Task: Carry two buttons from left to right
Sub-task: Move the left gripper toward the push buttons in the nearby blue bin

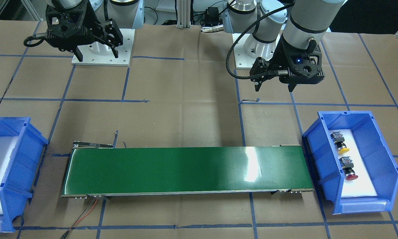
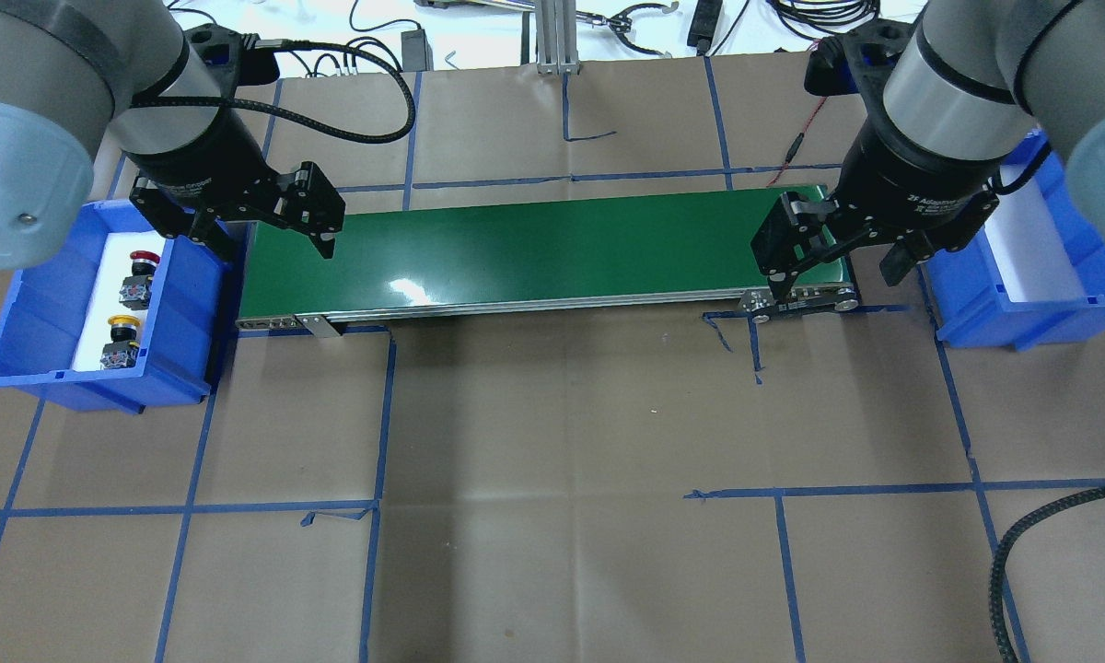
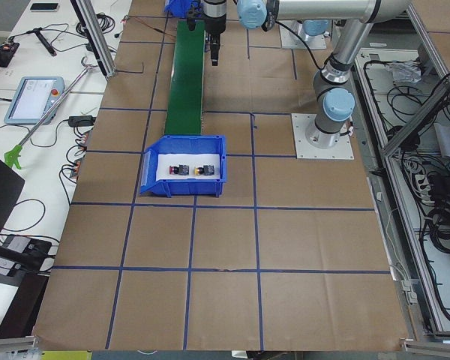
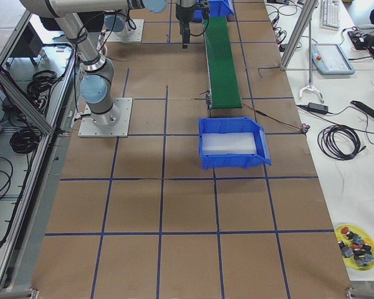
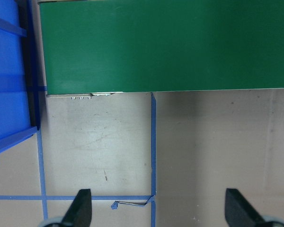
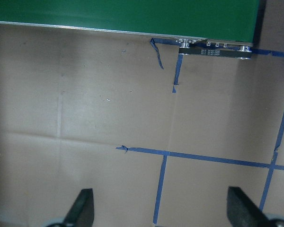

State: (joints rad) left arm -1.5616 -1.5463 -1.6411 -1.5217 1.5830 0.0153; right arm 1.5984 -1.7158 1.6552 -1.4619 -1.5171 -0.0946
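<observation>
buttons: yellow button (image 1: 340, 143) and red button (image 1: 349, 169) both sit in the left bin (image 1: 386, 146), apart from each other, yellow closer to the robot
axis: each lies on its side, cap pointing away from the robot (so the long axis runs along the bin)
left gripper (image 1: 274, 87): fingers spread wide, nothing held, above the table (image 5: 203, 156) on the robot side of the green belt (image 1: 185, 169)
bearing: buttons lie outward and forward of it; I judge yellow the shorter reach
right gripper (image 2: 833, 276): spread too, holds nothing, near the belt's other end, well apart from the buttons
right bin (image 4: 234, 162): only its white liner (image 4: 227, 145) showing
nearer arm: left, I'd send that one
</observation>
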